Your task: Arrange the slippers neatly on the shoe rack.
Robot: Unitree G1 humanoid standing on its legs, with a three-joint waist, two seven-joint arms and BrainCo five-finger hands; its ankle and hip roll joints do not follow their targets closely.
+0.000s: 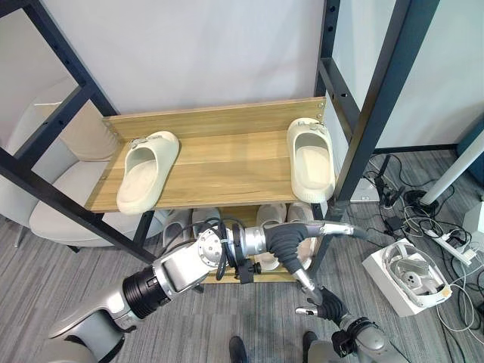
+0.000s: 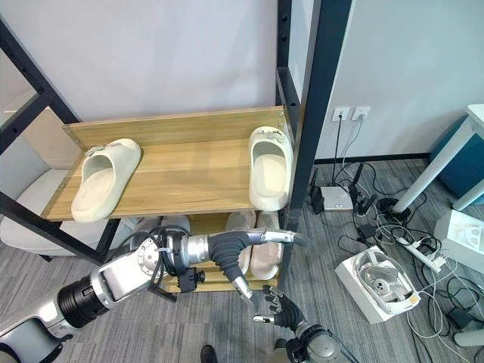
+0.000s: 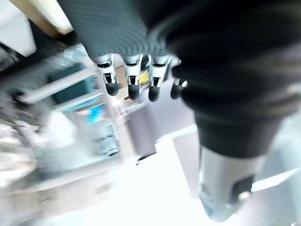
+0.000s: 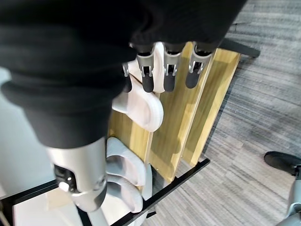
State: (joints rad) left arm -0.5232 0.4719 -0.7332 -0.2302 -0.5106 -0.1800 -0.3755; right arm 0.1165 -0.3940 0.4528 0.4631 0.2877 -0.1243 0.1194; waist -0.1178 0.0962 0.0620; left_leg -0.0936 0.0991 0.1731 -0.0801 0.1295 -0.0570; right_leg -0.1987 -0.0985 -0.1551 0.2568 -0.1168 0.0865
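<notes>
Two cream slippers lie on the wooden top shelf [image 1: 219, 162] of the shoe rack. One slipper [image 1: 147, 170] is at the left end, angled slightly. The other slipper [image 1: 310, 159] is at the right end, pointing straight out. Several white slippers [image 1: 272, 215] sit on the lower shelf, and my right wrist view shows one of them [image 4: 141, 106] close up. My left hand [image 1: 291, 240] reaches across in front of the lower shelf, fingers [image 3: 129, 77] straight and empty. My right hand [image 1: 327, 306] hovers low before the rack's right post, open, its fingers [image 4: 167, 70] relaxed above the carpet.
Black metal frame posts [image 1: 378, 113] flank the rack. A grey chair [image 1: 68, 189] stands to the left. On the floor at the right are a white box [image 1: 408, 276] holding a headset, a power strip [image 1: 454, 246] and tangled cables.
</notes>
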